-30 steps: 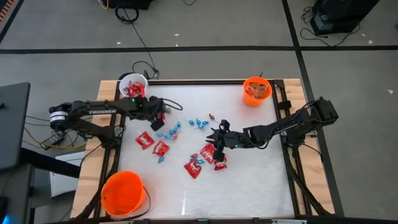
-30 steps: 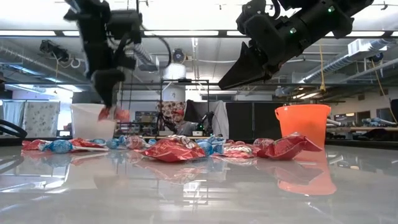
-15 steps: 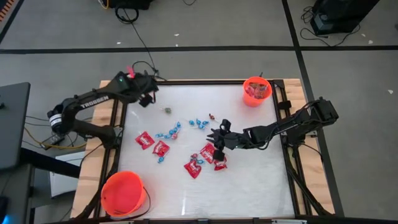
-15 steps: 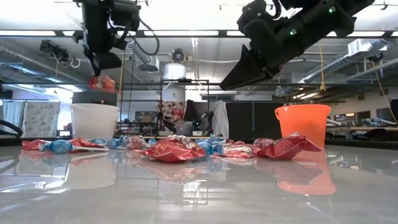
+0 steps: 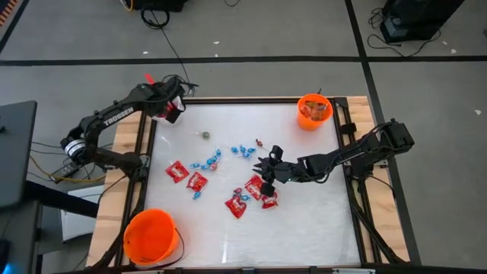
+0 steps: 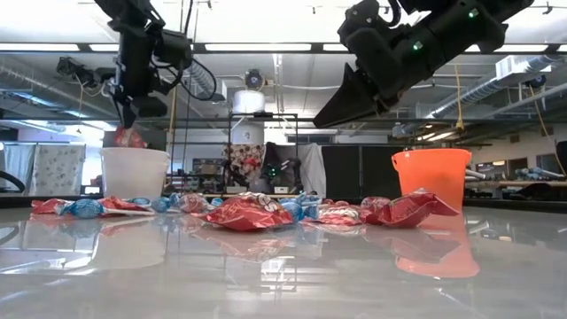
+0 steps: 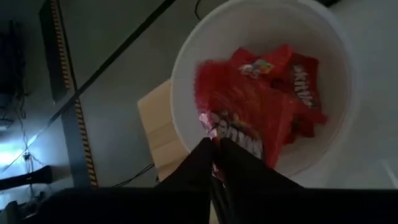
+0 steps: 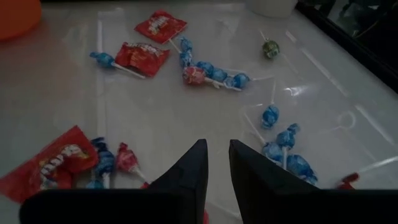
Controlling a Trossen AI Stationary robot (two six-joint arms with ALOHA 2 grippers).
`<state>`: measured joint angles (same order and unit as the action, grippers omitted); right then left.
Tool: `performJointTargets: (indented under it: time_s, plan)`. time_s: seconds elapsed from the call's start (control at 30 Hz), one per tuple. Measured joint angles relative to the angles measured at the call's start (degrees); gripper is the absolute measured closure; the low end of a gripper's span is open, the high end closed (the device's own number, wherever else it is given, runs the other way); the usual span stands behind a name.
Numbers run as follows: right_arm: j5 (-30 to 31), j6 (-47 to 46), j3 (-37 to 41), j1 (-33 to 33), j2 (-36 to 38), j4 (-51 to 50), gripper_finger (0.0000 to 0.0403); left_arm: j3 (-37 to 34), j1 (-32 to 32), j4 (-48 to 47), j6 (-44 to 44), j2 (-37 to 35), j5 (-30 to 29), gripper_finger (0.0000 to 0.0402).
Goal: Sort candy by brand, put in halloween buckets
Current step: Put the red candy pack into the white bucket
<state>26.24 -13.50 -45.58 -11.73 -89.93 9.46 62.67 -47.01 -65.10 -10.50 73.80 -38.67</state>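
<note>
My left gripper (image 7: pixel 214 149) hangs over the white bucket (image 7: pixel 186 81) at the table's far left corner, shut on a red packet (image 6: pixel 129 137). More red packets (image 7: pixel 298 81) lie inside that bucket. My right gripper (image 8: pixel 214 163) hovers above the middle of the table, narrowly open, with nothing between its fingers. Below and around it on the table lie red packets (image 5: pixel 197 181), blue-wrapped pieces (image 5: pixel 209 162) and a green lollipop (image 5: pixel 204 135). The small orange bucket (image 5: pixel 313 111) stands at the far right corner. The larger orange bucket (image 5: pixel 151 236) stands at the near left. My left gripper pinches the red packet by its crimped edge (image 7: pixel 210 124) between its two fingertips. The fingers come from above, slanting down. The packet hangs below them, lifted clear, its lower end just above the white bucket's rim (image 6: pixel 135 151).
The table's wooden frame (image 5: pixel 137 190) runs along the left and right sides. Bare white tabletop (image 5: pixel 304 221) lies toward the near right. Cables (image 5: pixel 179 80) lie beyond the far left corner.
My left gripper has swung from above the table beside the white bucket toward the far left corner and risen, turning as it went. It has carried the red packet to a spot over that bucket. The green lollipop, earlier under the arm, now shows.
</note>
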Motion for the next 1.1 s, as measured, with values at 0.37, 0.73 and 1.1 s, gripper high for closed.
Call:
performJointTargets:
  time_s: [0.37, 0.73, 1.1]
  plan:
    - [-0.37, -1.67, 0.0, -0.69, 0.0, 0.78, 0.0324, 0.04, 1.62, -3.86, 0.85, -2.32, 2.21, 0.023]
    - [1.75, -6.08, 0.0, -2.97, 0.0, -0.12, 0.0324, -1.08, 21.12, -6.39, -6.87, -13.72, 20.6, 0.0225]
    - [4.37, -6.95, 0.0, -5.47, 0.0, 2.67, 0.0324, -16.26, 50.15, 0.1, -26.91, -14.93, 29.41, 0.0225]
